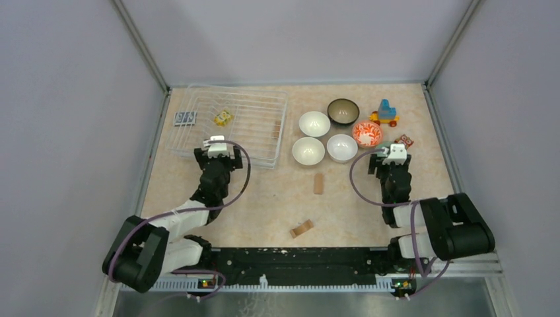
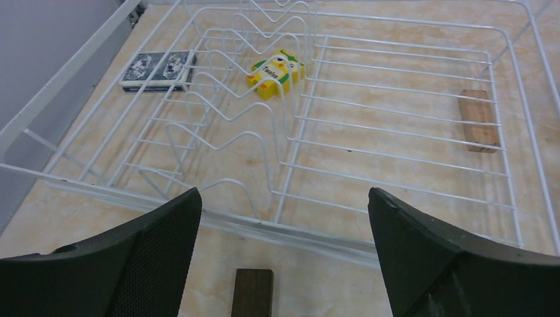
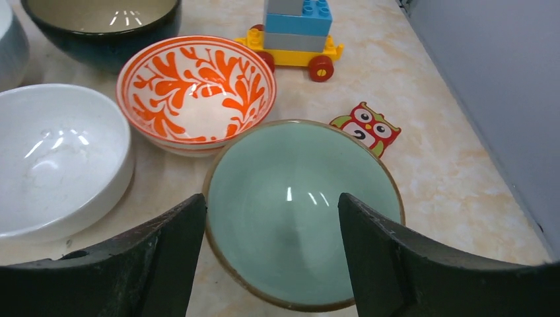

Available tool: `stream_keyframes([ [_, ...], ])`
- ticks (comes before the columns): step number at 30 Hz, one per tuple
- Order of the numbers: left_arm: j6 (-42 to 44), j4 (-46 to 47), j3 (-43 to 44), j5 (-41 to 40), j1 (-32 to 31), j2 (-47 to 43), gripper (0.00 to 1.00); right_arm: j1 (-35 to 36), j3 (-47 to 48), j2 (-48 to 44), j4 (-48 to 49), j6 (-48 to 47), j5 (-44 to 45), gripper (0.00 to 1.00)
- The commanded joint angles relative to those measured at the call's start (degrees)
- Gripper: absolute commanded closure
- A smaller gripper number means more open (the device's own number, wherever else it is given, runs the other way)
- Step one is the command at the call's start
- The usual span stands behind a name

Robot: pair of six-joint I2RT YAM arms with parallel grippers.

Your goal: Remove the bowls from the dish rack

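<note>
The white wire dish rack stands at the back left and holds no bowl; it fills the left wrist view. My left gripper is open and empty at the rack's near edge. Right of the rack on the table stand three white bowls, a dark bowl and an orange patterned bowl. My right gripper is open just above a pale-green bowl on the table, its fingertips straddling the near left rim without gripping. The orange bowl sits just behind it.
Under the rack lie a yellow packet and a wooden block; a card pack lies at its left edge. A dark block lies before the rack. A toy vehicle, an owl sticker and two wooden blocks lie around.
</note>
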Motion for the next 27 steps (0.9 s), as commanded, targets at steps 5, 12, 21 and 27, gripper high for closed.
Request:
stream_keyframes([
  [5,3.78,12.59,-3.27,5.26,5.44,5.90,0.01,-5.32,2.70,8.23,10.69,3.87,-5.23,0.25],
  [12,6.54,17.14,-2.34,8.70,8.04,13.88,0.01,-5.49,2.75,8.29,10.43,4.00,-5.56,0.12],
  [21,10.43,15.47,-0.03,14.85,9.20,16.27,0.01,-5.55,2.83,8.22,10.36,4.04,-5.57,0.11],
  [27,11.91,27.72,-3.52,16.35,11.33,20.23,0.01,-5.49,2.83,8.29,10.30,4.08,-5.57,0.10],
])
